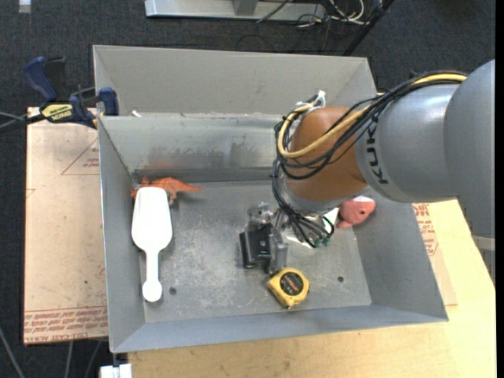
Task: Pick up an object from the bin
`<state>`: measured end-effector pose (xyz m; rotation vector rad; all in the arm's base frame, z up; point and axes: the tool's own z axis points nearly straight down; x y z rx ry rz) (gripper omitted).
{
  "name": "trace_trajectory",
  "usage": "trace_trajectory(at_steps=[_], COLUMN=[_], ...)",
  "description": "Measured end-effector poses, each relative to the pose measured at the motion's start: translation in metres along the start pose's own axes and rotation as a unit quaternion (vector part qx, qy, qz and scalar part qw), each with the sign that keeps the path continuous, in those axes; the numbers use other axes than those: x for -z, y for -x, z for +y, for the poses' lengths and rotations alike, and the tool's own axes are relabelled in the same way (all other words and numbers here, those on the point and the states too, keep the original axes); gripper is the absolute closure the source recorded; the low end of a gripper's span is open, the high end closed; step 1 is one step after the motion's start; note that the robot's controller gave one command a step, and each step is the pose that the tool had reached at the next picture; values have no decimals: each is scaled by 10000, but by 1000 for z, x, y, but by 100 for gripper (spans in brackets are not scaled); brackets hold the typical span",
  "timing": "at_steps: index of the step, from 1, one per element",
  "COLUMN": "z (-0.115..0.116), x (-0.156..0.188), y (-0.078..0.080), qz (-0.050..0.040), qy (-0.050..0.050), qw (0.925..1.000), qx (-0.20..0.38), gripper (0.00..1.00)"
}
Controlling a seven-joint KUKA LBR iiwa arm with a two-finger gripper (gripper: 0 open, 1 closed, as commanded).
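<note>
the hand (257,249) is low in the middle of the bin (236,325), just beside the yellow tape measure (288,287); i cannot tell if it is open or closed. nothing seems lifted yet.

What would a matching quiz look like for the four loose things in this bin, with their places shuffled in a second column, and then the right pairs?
1. white scoop
2. orange toy dinosaur
3. yellow tape measure
4. pink object

A. just below the pincer in the view
B. right side of the bin
C. along the left wall
D. back-left corner, by the far wall

Pairs: 1-C, 2-D, 3-A, 4-B.
</note>
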<state>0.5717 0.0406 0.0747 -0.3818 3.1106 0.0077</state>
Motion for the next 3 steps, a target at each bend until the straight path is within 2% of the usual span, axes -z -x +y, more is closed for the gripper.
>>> trace_trajectory(at_steps=[1,2,3], z=[-3,-3,-12], x=[115,115,237], y=[6,5,6], qz=[-10,-9,-25], qy=[4,5,6], qw=[9999,9999,9999], qx=[123,122,153], gripper=[100,100,100])
